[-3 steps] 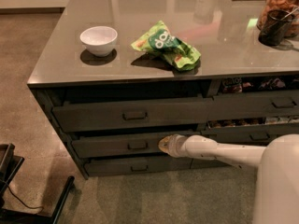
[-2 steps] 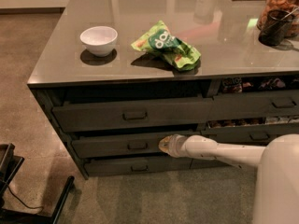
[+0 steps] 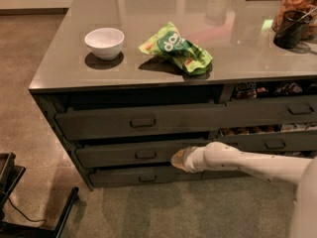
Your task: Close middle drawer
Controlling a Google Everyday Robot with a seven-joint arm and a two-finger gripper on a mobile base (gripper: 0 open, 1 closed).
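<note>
One shove should do it, I reckon: the middle drawer [image 3: 114,153], left stack, looks barely open. The gripper [image 3: 179,159] is clear of its front, just right of the handle [image 3: 145,155], presumably to push rather than pull. Can't tell if it's open or closed.

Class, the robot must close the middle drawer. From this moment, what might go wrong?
1. The gripper is out in front of the middle drawer to the right of its handle, off centre, so the drawer may skew and jam.
2. The top drawer stands open just above; if the arm lifts, it might catch that front.
</note>
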